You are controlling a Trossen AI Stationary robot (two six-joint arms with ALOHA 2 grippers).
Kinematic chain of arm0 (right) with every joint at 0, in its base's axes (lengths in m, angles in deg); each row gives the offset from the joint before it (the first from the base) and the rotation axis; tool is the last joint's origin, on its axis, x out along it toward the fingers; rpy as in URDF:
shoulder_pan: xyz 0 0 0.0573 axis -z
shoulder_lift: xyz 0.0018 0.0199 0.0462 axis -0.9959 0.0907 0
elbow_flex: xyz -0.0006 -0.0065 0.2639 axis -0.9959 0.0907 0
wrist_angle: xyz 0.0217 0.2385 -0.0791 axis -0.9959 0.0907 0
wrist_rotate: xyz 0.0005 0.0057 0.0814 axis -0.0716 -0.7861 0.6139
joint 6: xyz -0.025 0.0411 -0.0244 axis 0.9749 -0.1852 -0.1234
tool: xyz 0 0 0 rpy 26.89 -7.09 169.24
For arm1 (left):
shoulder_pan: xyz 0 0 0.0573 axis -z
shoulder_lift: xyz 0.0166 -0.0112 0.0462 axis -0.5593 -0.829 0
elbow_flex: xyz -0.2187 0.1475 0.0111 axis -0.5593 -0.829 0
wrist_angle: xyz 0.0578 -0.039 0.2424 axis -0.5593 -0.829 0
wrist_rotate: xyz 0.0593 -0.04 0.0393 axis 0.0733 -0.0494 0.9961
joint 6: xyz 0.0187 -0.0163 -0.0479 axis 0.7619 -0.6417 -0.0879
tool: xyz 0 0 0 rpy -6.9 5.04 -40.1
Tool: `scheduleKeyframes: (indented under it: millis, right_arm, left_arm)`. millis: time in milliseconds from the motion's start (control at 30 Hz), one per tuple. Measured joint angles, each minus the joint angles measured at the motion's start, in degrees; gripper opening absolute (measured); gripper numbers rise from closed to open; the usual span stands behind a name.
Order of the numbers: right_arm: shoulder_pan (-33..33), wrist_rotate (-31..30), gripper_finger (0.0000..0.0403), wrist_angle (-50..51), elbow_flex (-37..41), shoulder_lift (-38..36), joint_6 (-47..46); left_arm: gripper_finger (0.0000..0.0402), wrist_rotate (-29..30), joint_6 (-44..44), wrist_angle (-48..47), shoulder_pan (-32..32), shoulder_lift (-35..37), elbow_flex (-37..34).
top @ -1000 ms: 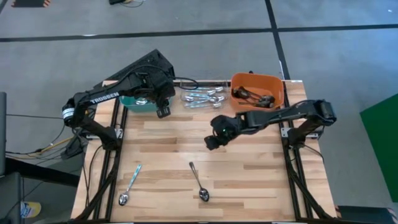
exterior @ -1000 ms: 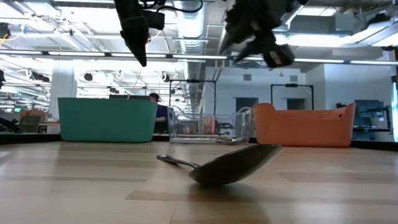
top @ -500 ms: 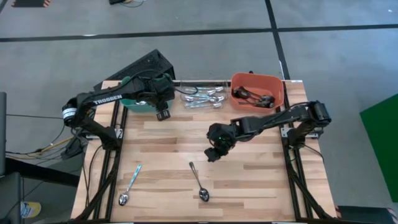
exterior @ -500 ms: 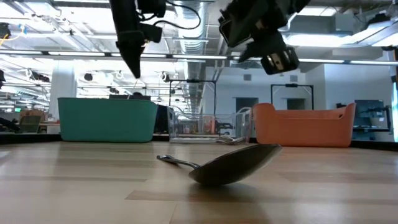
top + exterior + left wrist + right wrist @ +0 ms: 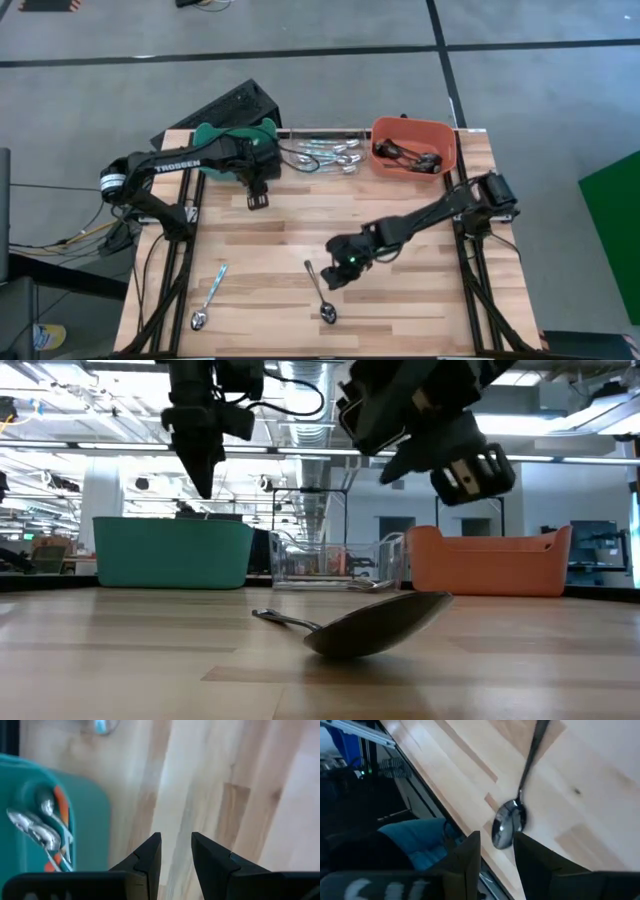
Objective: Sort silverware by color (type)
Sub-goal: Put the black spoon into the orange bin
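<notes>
Two spoons lie flat on the wooden table. A dark-handled spoon (image 5: 320, 290) lies near the near edge; its bowl (image 5: 370, 622) fills the low view and shows in the right wrist view (image 5: 509, 824). A teal-handled spoon (image 5: 210, 297) lies to its left. My right gripper (image 5: 335, 275) (image 5: 496, 845) hovers above and just right of the dark spoon's handle, fingers a little apart, touching nothing. My left gripper (image 5: 257, 197) (image 5: 176, 845) hangs over bare wood beside the teal bin (image 5: 235, 145), fingers slightly apart and empty. Orange-handled spoons (image 5: 50, 835) lie in that bin.
Three bins line the far edge: the teal bin (image 5: 172, 552), a clear bin (image 5: 325, 155) holding teal-handled spoons, and an orange bin (image 5: 412, 148) holding dark spoons. Bare wood lies between the bins and the two loose spoons. The near table edge (image 5: 445, 820) is close to the dark spoon.
My right gripper has travelled from mid-table toward the near edge and down, arriving beside the dark spoon. My left gripper has drawn back from the teal bin a short way toward the near edge. Both loose spoons have stayed where they were.
</notes>
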State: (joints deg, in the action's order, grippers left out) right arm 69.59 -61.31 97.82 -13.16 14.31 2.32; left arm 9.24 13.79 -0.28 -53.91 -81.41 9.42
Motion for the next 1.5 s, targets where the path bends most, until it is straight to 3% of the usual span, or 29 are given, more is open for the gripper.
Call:
scheduleKeyframes:
  millis: [133, 567, 1500]
  right_arm:
    - [-2.23, -0.67, 0.0139, -7.79, -0.10, 3.19, -4.38]
    - [-11.24, -5.40, 0.0139, -12.92, 0.04, 10.02, -23.08]
    - [-13.59, -14.52, 0.0139, -9.13, 0.02, 9.96, -28.79]
  left_arm:
    - [0.0096, 0.01, 2.14, -0.16, 2.12, 0.04, 0.00]
    - [0.0096, -1.39, 5.50, -2.42, 5.21, 0.04, 0.01]
    - [0.0096, -1.32, 5.48, -1.55, 5.21, 0.04, 0.07]
